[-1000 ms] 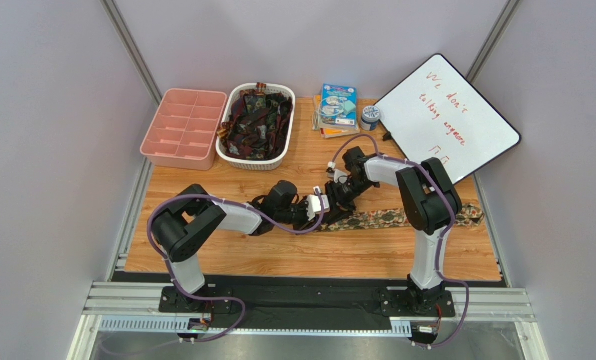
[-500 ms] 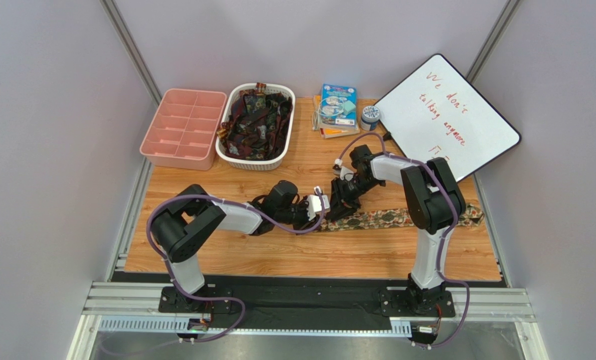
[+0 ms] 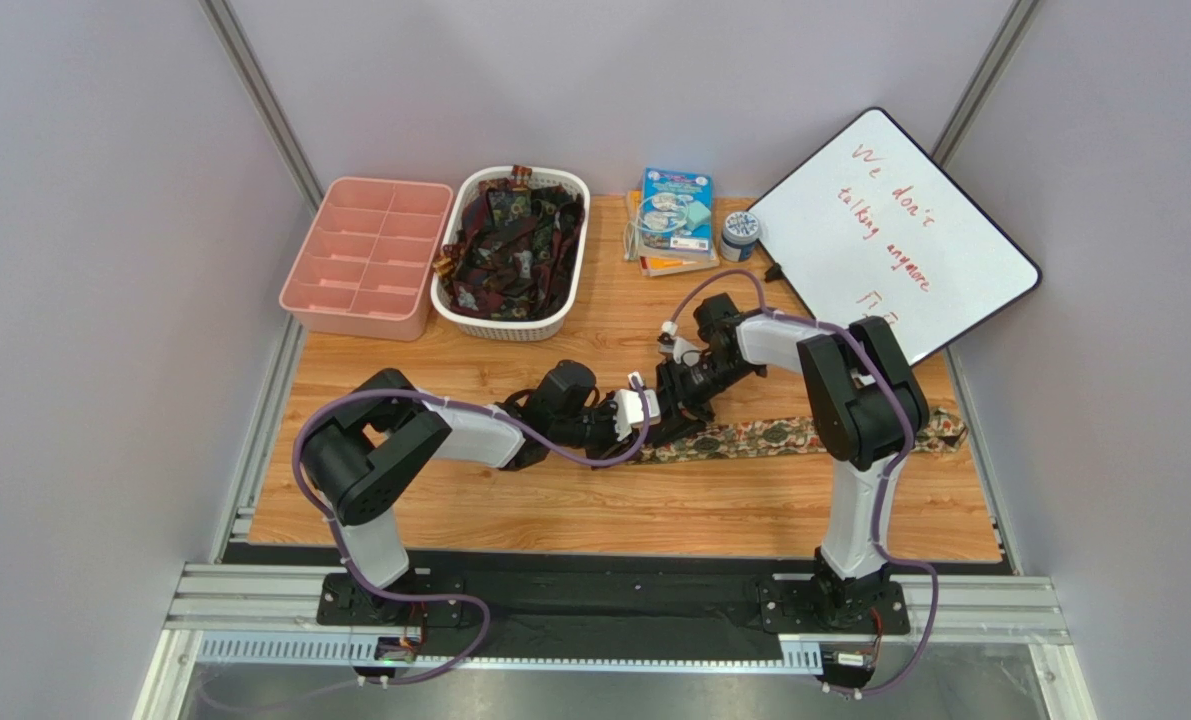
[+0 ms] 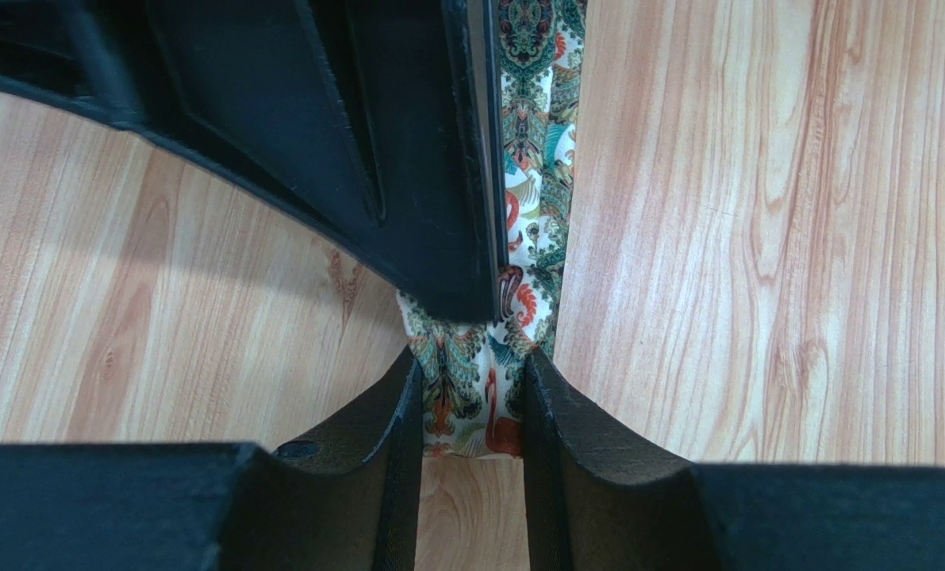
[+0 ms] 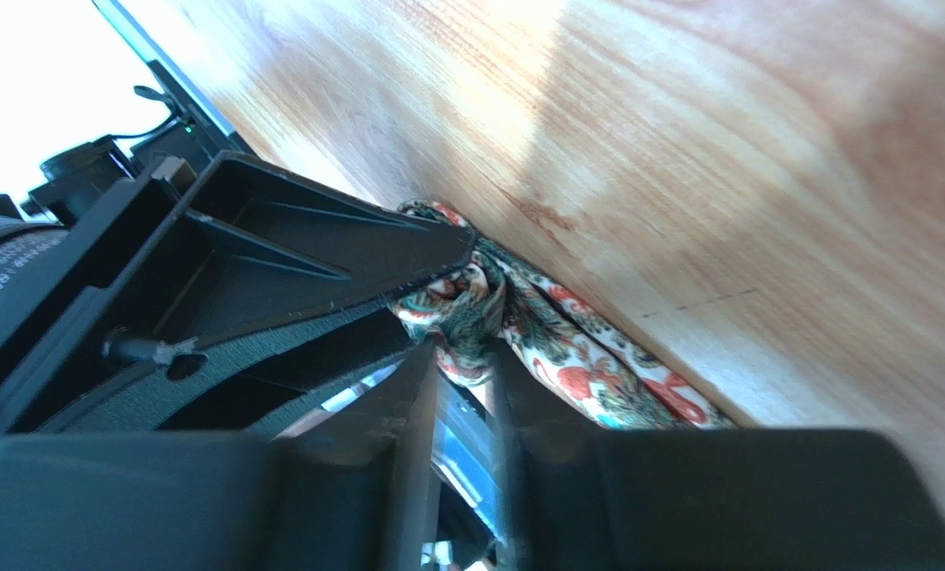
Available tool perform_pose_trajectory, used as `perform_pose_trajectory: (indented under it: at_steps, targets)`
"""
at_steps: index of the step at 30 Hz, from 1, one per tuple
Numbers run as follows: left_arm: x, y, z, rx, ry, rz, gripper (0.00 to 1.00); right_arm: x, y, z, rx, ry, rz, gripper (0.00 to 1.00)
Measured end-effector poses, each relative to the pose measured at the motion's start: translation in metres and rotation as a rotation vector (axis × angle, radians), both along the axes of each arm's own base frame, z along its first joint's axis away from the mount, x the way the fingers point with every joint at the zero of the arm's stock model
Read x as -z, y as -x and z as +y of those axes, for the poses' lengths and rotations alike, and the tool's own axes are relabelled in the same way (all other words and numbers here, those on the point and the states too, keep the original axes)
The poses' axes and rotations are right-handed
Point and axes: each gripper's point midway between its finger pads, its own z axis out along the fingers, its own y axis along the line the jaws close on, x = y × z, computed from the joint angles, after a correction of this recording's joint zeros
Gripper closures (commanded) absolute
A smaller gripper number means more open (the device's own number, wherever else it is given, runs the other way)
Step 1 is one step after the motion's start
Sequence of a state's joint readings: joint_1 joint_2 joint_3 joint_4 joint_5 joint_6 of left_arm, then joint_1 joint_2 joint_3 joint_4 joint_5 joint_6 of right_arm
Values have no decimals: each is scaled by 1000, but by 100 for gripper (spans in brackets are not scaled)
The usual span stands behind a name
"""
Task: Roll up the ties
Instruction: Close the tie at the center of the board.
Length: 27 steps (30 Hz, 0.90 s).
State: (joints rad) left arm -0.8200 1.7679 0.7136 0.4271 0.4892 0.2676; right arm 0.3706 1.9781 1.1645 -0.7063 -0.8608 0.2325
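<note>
One pink tray (image 3: 304, 285), then one white basket (image 3: 451, 311) heaped with dark ties (image 3: 511, 248). Mid-bench (image 3: 586, 510), the left claw (image 4: 471, 411) is clenched on the end of one printed tie (image 3: 774, 437). The right claw (image 5: 459, 369) pinches that same end, and the rest lies flat rightward. One whiteboard (image 3: 932, 300) reads "We don't talking anymore".

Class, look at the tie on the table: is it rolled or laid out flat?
Mostly flat: the tie stretches along the table; only its end is bunched, between the left gripper and right gripper.
</note>
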Motion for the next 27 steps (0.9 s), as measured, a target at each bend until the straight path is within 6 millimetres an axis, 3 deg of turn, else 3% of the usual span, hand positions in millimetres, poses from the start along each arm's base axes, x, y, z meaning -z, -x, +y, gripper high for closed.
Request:
perform_pose_trajectory:
  at_steps: [2,4,11,19,27]
  targets:
    - [0,0,0,0,-1,0,71,0,1,1,-6,-1,-3,100]
    - [0,0,0,-1,-2,1,68,1,1,1,-6,8,-6,100]
    - [0,0,3,-23,-10,12,38,7,0,-4,-3,49,-16,100]
    - [0,0,28,-88,12,35,33,15,0,-12,-1,115,-21,100]
    - [0,-2,18,-59,78,7,34,19,3,-9,-14,114,19,100]
